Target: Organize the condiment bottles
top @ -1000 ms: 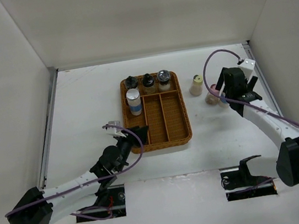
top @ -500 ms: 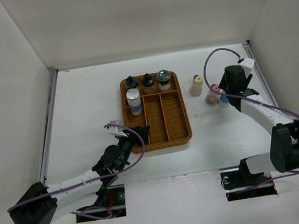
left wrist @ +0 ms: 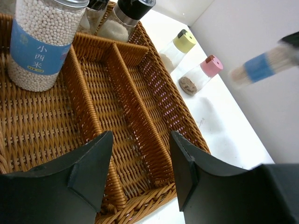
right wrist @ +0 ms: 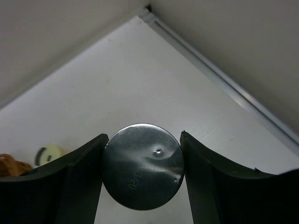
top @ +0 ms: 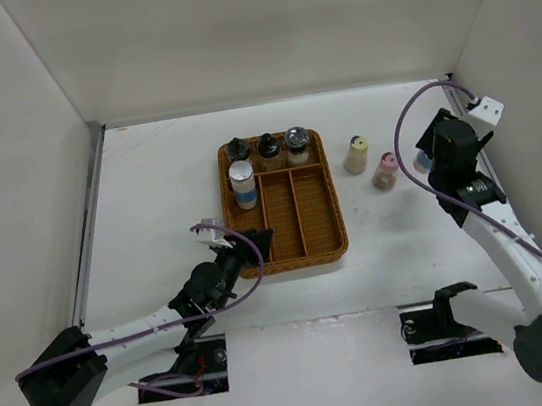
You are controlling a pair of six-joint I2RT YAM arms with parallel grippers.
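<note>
left gripper [top: 254,241]: hovers over the near-left corner of the tray, jaws partway apart, nothing between them. No change over the last second.
tray [top: 336,204]: wicker, mid-table. The two long compartments on the right are bare.
back row: three capped jars [top: 269,147] side by side, upright.
left compartment: bead jar [top: 242,185] with a blue label, upright, just in front of the back row.
table right of tray: yellow-capped bottle [top: 356,153] and pink-capped bottle [top: 384,170], both upright, near each other, not yet in the tray.
right gripper [top: 430,152]: jaws closed on the blue-banded bottle [right wrist: 142,172]. The wrist view shows its silver end clamped on both sides.
change: a second ago those jaws stood wide around that bottle, on the table beside the pink-capped one. They have since closed and carried it up and right, toward the side wall.
meaning: pick looks done, grip looks square. Probably the carry to the tray comes next.
left to do: the held bottle plus the two loose ones.
risk: the route to the tray passes over the loose pair, and a low carry could knock them.
</note>
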